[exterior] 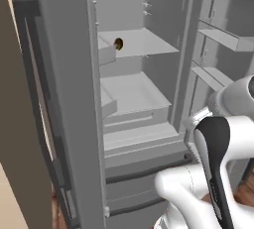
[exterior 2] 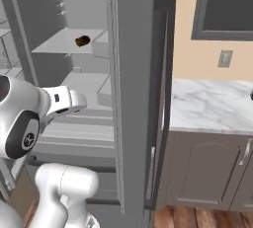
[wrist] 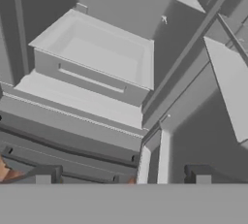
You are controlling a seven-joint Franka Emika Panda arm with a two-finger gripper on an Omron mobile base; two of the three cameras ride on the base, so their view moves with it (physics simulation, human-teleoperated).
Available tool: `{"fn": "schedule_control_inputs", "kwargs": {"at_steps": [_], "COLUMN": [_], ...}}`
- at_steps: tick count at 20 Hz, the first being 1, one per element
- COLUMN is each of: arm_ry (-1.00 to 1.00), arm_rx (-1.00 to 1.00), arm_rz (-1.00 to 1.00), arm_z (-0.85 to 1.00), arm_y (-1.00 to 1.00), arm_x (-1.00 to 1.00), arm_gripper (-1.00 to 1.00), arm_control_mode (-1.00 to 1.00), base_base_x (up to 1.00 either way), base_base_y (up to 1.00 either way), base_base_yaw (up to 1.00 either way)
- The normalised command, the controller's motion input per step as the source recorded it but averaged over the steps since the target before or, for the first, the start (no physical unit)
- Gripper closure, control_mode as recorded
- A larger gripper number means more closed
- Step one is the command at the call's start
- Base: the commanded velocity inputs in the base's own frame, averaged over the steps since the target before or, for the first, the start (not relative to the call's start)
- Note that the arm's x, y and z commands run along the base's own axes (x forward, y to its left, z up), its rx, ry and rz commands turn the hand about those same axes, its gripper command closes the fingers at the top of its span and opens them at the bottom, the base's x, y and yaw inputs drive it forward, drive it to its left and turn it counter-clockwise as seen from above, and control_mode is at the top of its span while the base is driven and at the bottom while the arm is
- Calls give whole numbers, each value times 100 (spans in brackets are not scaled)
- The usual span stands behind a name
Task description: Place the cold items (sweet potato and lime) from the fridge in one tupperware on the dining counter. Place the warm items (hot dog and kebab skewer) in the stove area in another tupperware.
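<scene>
Fridge (exterior: 64,74) doors stand open, pale shelves bare except for the sweet potato (exterior: 118,43), a small dark brown lump lying on the upper shelf (exterior: 144,42) near its middle. Gripper (wrist: 123,175) fingers spread wide with nothing between them, aimed down at the lower drawer (wrist: 97,48). Beside the fridge, a white marble counter (exterior 2: 212,106) sits over grey cabinets (exterior 2: 207,170).

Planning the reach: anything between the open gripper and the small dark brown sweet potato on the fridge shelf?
Nothing visible blocks it. The grey steel fridge stands open; the sweet potato lies alone on an upper pale shelf. The gripper, open, points at a lower shelf.
</scene>
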Motion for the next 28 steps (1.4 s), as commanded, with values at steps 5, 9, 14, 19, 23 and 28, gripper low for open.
{"fn": "schedule_control_inputs", "kwargs": {"at_steps": [5, 9, 14, 19, 23, 28], "arm_ry": [0, 0, 0, 0, 0, 0], "arm_rx": [0, 0, 0, 0, 0, 0], "arm_rz": [0, 0, 0, 0, 0, 0], "arm_z": [0, 0, 0, 0, 0, 0], "arm_y": [0, 0, 0, 0, 0, 0], "arm_x": [0, 0, 0, 0, 0, 0], "arm_gripper": [-100, -100, -100, -100, -100, -100], "arm_control_mode": [100, 100, 100, 100, 100, 100], "base_base_x": [25, 42, 40, 36, 68, 78], "base_base_y": [26, 26, 47, 38, 2, 0], "base_base_yaw": [20, 5, 0, 0, 0, 1]}}
